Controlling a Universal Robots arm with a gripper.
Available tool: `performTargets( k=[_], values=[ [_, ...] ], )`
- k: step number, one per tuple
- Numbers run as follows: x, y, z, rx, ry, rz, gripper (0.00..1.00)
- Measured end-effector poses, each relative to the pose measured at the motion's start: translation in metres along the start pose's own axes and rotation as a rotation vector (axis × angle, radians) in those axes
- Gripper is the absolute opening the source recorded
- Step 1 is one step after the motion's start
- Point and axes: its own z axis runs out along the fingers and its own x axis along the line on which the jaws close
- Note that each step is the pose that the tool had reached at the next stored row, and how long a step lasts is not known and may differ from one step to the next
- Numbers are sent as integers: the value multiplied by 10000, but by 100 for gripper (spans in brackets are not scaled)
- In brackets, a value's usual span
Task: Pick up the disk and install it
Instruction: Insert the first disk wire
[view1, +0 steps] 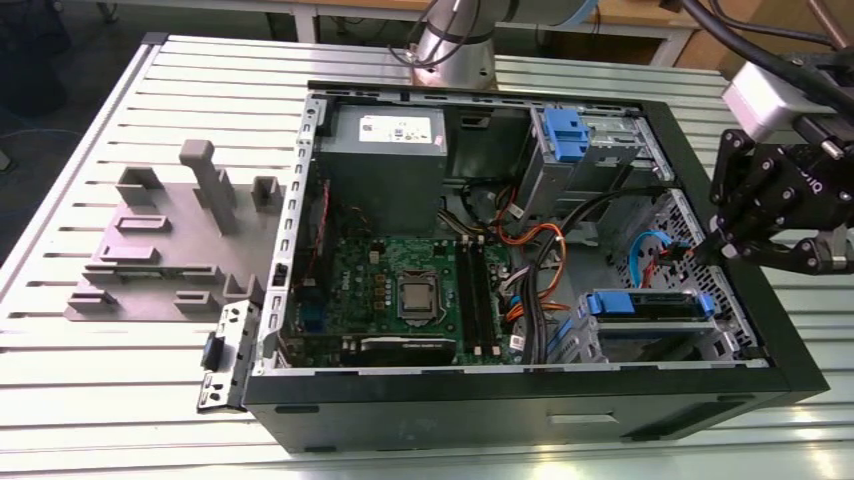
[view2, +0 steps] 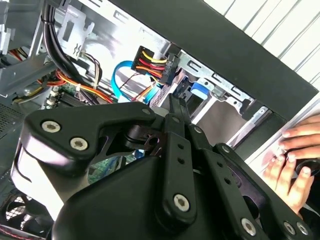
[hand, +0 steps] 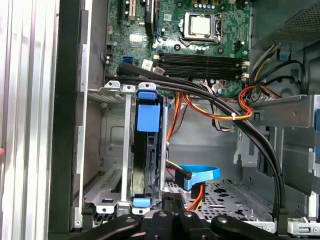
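The disk (hand: 147, 150) is seen seated edge-up in the lower drive bay (hand: 105, 195) — rigid, fairly heavy, shock-sensitive; its blue carrier frame is judged the safest hold. The hand (view1: 747, 255) hovers above the bay — its fingers are shut.

We see the arm's base column (view1: 451, 45) rising at the far edge of the exterior view, and the black wrist head with its pincer (view1: 767, 250) hanging at the exterior view's right, pointing almost straight down. In the second wrist view the pincer's linkage (view2: 170, 165) runs up to fingers (view2: 176, 107) drawn close together. A person's hand (view2: 292, 167) is curled around a black object nearby.
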Motion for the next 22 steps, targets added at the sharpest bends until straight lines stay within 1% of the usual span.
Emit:
performTargets(
  k=[1, 2, 3, 4, 7, 11, 17, 22],
  values=[
    [-4, -8, 1, -1, 0, -8, 11],
    [-9, -16, 2, -1, 2, -12, 17],
    [-13, -22, 3, -2, 2, -17, 17],
    [-18, -28, 6, -2, 1, -23, 24],
    [-35, -38, 13, -3, 3, -57, 24],
    [-42, -45, 28, -9, 6, -193, 24],
    [-53, -84, 47, -24, 5, -268, 24],
    [-70, -104, 64, -28, 7, -350, 24]
  ],
)
